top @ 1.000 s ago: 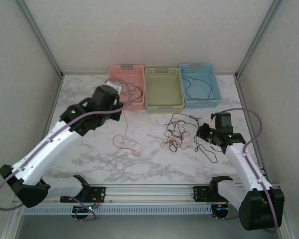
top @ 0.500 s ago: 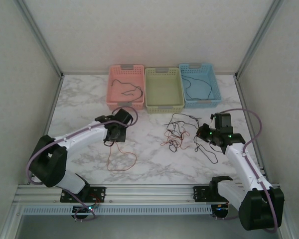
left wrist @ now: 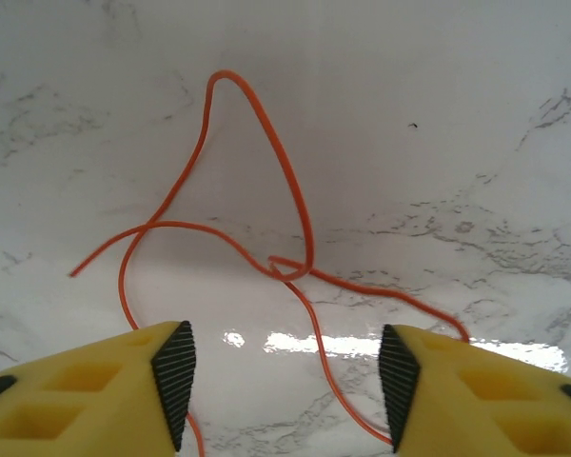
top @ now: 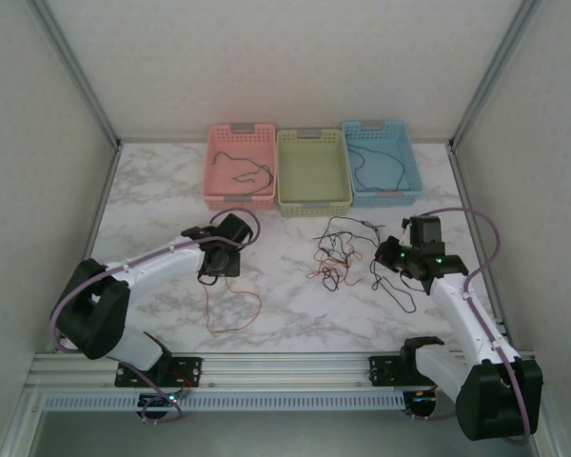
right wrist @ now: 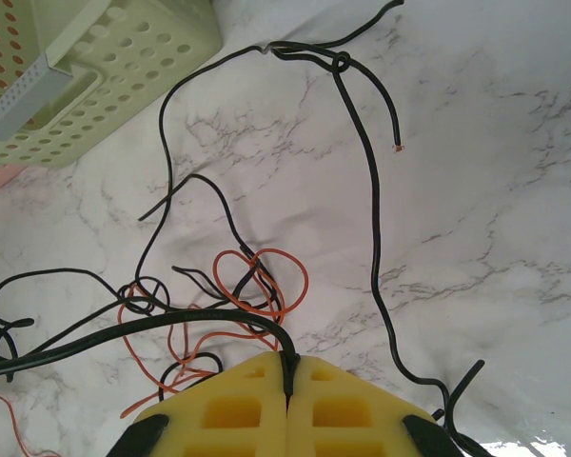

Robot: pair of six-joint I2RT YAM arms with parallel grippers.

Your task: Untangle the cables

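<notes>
A tangle of black and red-orange cables (top: 335, 254) lies right of the table's middle. My right gripper (top: 388, 255) is shut on a black cable (right wrist: 171, 328) at the tangle's right edge; that cable runs left from the closed yellow fingers (right wrist: 287, 400). Another black cable (right wrist: 371, 228) curves away on the right. A separate red-orange cable (top: 230, 307) loops on the marble at centre-left. My left gripper (top: 219, 259) hovers over its upper end, open, with the red-orange cable (left wrist: 266, 257) lying between and beyond the fingertips, untouched.
Three baskets stand at the back: pink (top: 239, 167) with a dark cable inside, green (top: 312, 171), blue (top: 382, 162) with a black cable. The green basket's corner (right wrist: 95, 67) is close to the tangle. Frame rails run along both sides.
My left arm swung back from the pink basket, leaving a dark cable there, and came down over the loose red-orange cable. The right arm has stayed still.
</notes>
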